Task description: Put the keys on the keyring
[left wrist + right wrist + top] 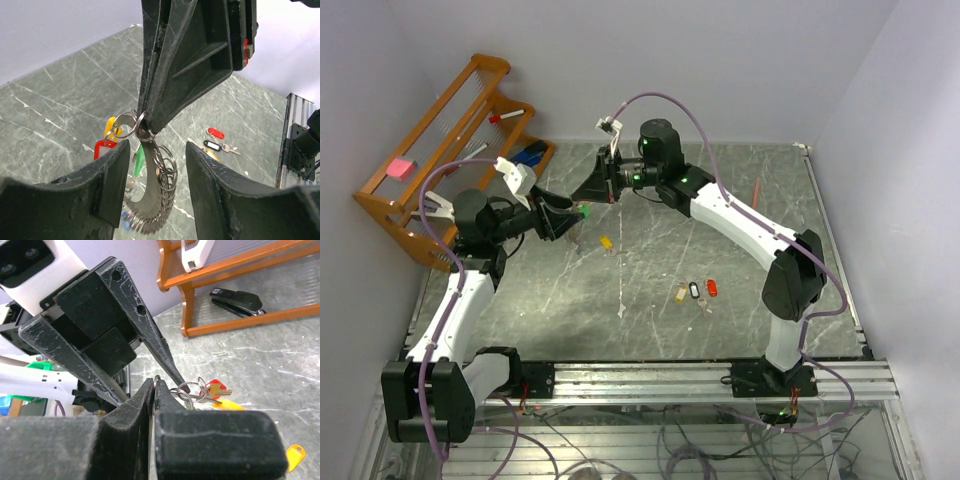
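My right gripper (586, 198) (156, 386) is shut on the keyring (150, 195), a curved band strung with several silvery rings that hangs from its tips above the table. Keys with a red tag (102, 148), a yellow tag (111, 126) and a green tag (139, 159) dangle from it. My left gripper (568, 215) (155, 152) is open, one finger on each side of the hanging keyring, touching nothing. Loose on the table lie a yellow key (607, 243), and a yellow (681, 293), a black-and-white (695, 289) and a red key (712, 287).
A wooden rack (430, 150) stands against the left wall, holding a pink block (400, 168), markers and a black stapler (237, 300). A red pen (757, 190) lies at the back right. Walls close in the table on three sides.
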You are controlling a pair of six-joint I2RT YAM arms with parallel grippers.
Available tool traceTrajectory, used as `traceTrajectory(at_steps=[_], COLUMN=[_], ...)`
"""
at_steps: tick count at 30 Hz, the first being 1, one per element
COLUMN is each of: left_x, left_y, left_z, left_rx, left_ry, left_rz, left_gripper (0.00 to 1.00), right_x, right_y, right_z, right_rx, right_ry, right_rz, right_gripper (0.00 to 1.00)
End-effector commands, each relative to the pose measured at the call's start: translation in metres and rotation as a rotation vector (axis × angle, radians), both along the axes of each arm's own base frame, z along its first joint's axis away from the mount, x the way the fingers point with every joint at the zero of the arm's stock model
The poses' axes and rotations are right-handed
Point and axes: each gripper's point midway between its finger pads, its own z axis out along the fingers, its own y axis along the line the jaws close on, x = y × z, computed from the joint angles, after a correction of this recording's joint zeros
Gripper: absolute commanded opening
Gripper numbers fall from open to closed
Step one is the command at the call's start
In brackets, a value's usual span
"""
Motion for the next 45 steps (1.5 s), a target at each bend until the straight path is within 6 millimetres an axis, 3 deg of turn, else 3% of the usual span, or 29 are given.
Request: traceTrajectory(at_steps=[1, 20, 23, 27, 37, 45], left_x=[-0.005, -0.003, 0.001, 0.002, -0.004, -0.008], left_y=[-0.001, 0.001, 0.005, 0.004, -0.001, -0.004], left_z=[0.001, 0.006, 0.006, 0.013, 0.025, 0.033], left_rx=[0.022, 0.055, 0.083, 0.061, 0.015, 0.0], left_ry=[-0.048, -0.075, -0.074, -0.082, -0.102, -0.096], left_rz=[-0.031, -0.02, 0.01, 0.017, -0.027, -0.048], left_gripper=[0.58, 0.34, 0.35, 0.44, 0.44, 0.5], right_x=[-0.011, -0.022, -0.024, -0.025, -0.025, -0.016], right_y=[-0.008, -0.014, -0.015, -0.015, -0.015, -0.015], right_z=[0.038, 0.036, 0.035, 0.034, 0.033, 0.033], right_rx=[0.07, 0.074, 0.074, 0.073, 0.072, 0.055], right_ry=[-0.069, -0.052, -0.049, -0.038, -0.036, -0.06], right_rz=[0.043, 0.09, 0.094, 0.105, 0.1, 0.047], right_gripper=[0.0, 0.0, 0.0, 0.0, 0.0, 0.0])
